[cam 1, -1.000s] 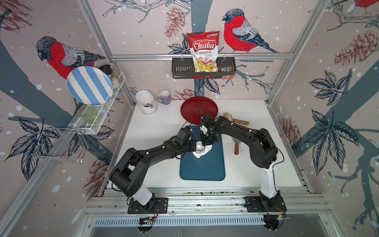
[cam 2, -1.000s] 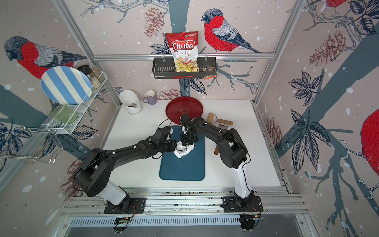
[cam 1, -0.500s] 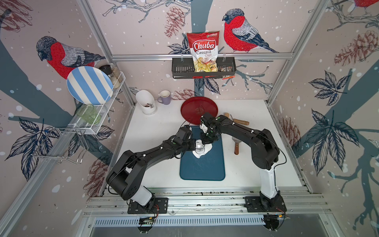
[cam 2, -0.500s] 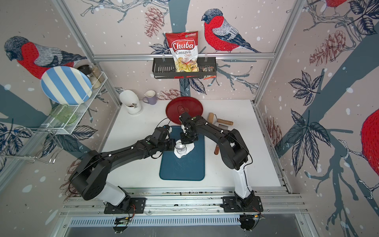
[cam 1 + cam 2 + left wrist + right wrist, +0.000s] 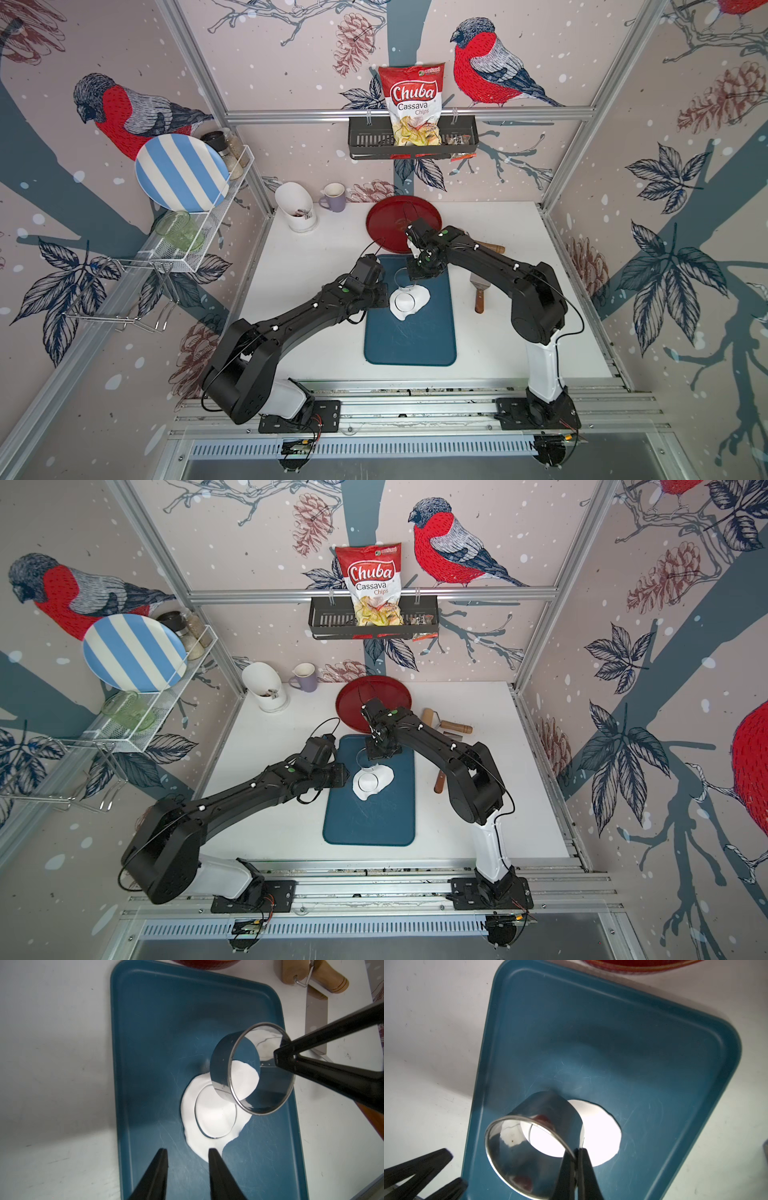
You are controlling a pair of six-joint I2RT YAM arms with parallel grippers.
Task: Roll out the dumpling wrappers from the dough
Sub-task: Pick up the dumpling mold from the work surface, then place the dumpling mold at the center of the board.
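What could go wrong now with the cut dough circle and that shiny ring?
The right gripper pinches the shiny steel ring by one wall, tilted; it might slip and dent the round white dumpling wrapper.
The open left gripper sits by the thin white dough edge; peeling scrap could tear or drag the wrapper.

Dough (image 5: 190, 1120) on board (image 5: 155, 1043) (ring (image 5: 221, 1076) above)

Both top views: the black right arm (image 5: 478, 259) covers the lower rim of the round red plate (image 5: 386, 220), upper centre. In a top view it hides all but the handle end of the wooden rolling pin (image 5: 494, 249). Contents of the white utensil holder (image 5: 296, 203), upper left: too small to identify. Right wrist view: the shiny steel ring (image 5: 517, 1163) masks part of the flat white dough sheet (image 5: 602, 1134).
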